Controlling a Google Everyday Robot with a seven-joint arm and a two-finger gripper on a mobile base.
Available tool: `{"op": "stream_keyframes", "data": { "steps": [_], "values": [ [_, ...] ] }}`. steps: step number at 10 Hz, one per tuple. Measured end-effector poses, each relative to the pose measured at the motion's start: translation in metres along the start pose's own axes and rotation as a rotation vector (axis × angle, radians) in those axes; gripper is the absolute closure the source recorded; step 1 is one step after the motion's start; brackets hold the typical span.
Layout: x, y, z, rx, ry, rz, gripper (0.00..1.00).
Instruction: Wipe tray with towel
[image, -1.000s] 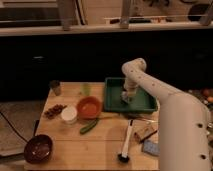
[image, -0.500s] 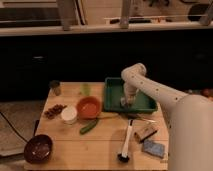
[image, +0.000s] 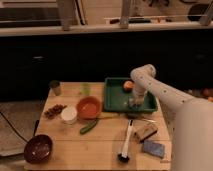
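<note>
A green tray (image: 116, 95) sits at the back right of the wooden table. An orange round thing (image: 128, 85) lies in its far part. My white arm reaches down from the right into the tray, and my gripper (image: 135, 103) is low over the tray's near right part, on a pale wad that may be the towel (image: 134, 105).
On the table stand an orange bowl (image: 89, 107), a white cup (image: 68, 115), a dark bowl (image: 38, 148), a green glass (image: 86, 89) and a small dark cup (image: 55, 87). A cucumber (image: 89, 126), a brush (image: 126, 142), a sponge (image: 146, 132) and a blue pad (image: 153, 148) lie near the front.
My gripper has moved inside the tray toward its near right part, and my arm has shifted right and lower in view.
</note>
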Motion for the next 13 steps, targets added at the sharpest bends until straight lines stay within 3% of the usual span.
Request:
{"op": "stream_keyframes", "data": {
  "steps": [2, 4, 7, 9, 11, 13],
  "values": [
    [0.006, -0.014, -0.002, 0.018, 0.019, 0.015, 0.99],
    [-0.009, -0.022, -0.003, 0.025, 0.020, 0.003, 0.99],
    [-0.059, -0.032, -0.003, 0.034, 0.009, -0.062, 0.99],
    [-0.081, -0.024, -0.004, 0.034, -0.007, -0.136, 0.99],
    [-0.082, -0.007, -0.003, 0.027, -0.018, -0.176, 0.99],
    [-0.068, 0.005, -0.002, 0.016, -0.019, -0.184, 0.99]
  ]
}}
